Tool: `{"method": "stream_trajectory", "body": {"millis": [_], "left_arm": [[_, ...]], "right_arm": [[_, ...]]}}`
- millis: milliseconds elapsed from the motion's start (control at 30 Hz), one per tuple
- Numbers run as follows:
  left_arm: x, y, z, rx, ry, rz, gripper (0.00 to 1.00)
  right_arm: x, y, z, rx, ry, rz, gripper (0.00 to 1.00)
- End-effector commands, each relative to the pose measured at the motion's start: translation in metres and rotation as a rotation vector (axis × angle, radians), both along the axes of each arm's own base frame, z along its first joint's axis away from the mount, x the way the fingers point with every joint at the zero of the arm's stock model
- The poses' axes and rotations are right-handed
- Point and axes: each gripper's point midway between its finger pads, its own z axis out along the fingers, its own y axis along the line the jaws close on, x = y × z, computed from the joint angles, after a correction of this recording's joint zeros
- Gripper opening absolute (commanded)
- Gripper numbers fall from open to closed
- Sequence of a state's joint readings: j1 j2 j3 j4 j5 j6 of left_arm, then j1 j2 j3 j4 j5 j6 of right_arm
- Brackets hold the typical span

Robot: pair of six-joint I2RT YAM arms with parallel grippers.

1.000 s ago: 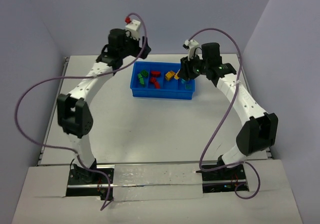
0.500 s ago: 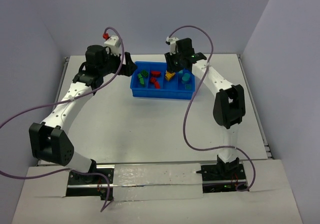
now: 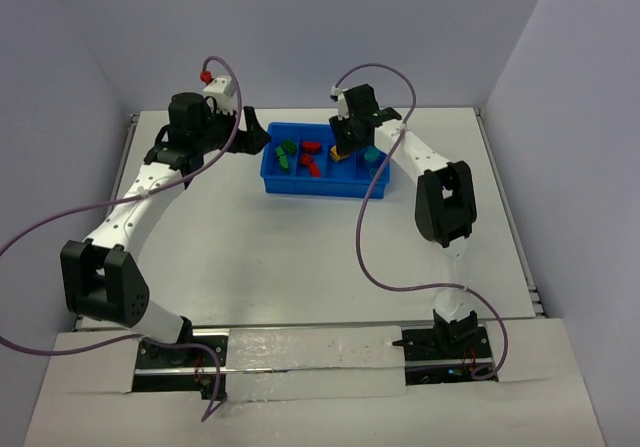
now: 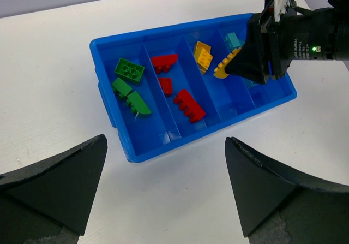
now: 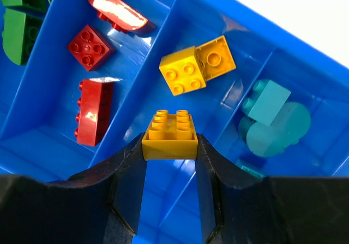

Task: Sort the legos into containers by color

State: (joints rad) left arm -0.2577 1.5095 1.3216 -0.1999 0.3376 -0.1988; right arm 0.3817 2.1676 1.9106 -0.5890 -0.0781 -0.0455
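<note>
Overhead, a white surface [image 3: 300,257] fills a booth with plain pale lilac walls [image 3: 100,27] at the back and on both sides. Along its near edge runs a taped white strip [image 3: 310,352] where the two arm bases are bolted. Purple cables [image 3: 360,242] loop loosely off each arm. The blue tray [image 3: 320,189] sits toward the far side of the surface, between the two arms, and has four compartments side by side.

The right jaws pinch a yellow brick [image 5: 170,130] by two opposite sides, studs up. It hangs over the compartment where two more yellow bricks [image 5: 196,66] lie touching. The held brick does not touch the tray floor. The left jaws are spread wide and hold nothing; they are beside the tray's left end, apart from it. Green bricks [image 4: 130,85] lie in the end compartment nearest the left arm, red bricks [image 4: 177,88] in the next, and teal bricks [image 5: 271,118] in the far end one.

A small green light [image 4: 314,49] glows on the right wrist housing. The stud tops are too small to read.

In the left wrist view the right arm's head covers much of the teal compartment. In the right wrist view the green bricks are cut off at the left edge, and one teal piece [image 5: 248,167] is half hidden behind a finger. From above, the held brick is hard to make out.
</note>
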Motion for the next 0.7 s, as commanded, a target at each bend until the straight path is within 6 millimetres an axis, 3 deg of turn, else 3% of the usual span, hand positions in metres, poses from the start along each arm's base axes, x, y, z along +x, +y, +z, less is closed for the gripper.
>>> {"method": "stream_trajectory", "body": {"millis": [0, 133, 367, 567, 667], "left_arm": [[0.007, -0.003, 0.017, -0.028, -0.025, -0.015, 0.99], [0.009, -0.002, 0.017, -0.025, -0.022, -0.018, 0.99], [0.009, 0.007, 0.018, -0.017, -0.014, -0.017, 0.99], [0.009, 0.028, 0.022, -0.022, 0.015, 0.011, 0.99], [0.007, 0.044, 0.023, 0.007, 0.012, 0.058, 0.99]], "right_arm": [[0.002, 0.003, 0.004, 0.002, -0.012, -0.01, 0.22], [-0.002, 0.005, 0.007, 0.015, -0.006, -0.008, 0.51], [-0.011, 0.011, 0.038, 0.059, -0.035, 0.013, 0.76], [-0.029, 0.009, 0.105, 0.13, -0.131, 0.042, 0.93], [-0.045, -0.003, 0.141, 0.163, -0.202, 0.063, 1.0]]}}
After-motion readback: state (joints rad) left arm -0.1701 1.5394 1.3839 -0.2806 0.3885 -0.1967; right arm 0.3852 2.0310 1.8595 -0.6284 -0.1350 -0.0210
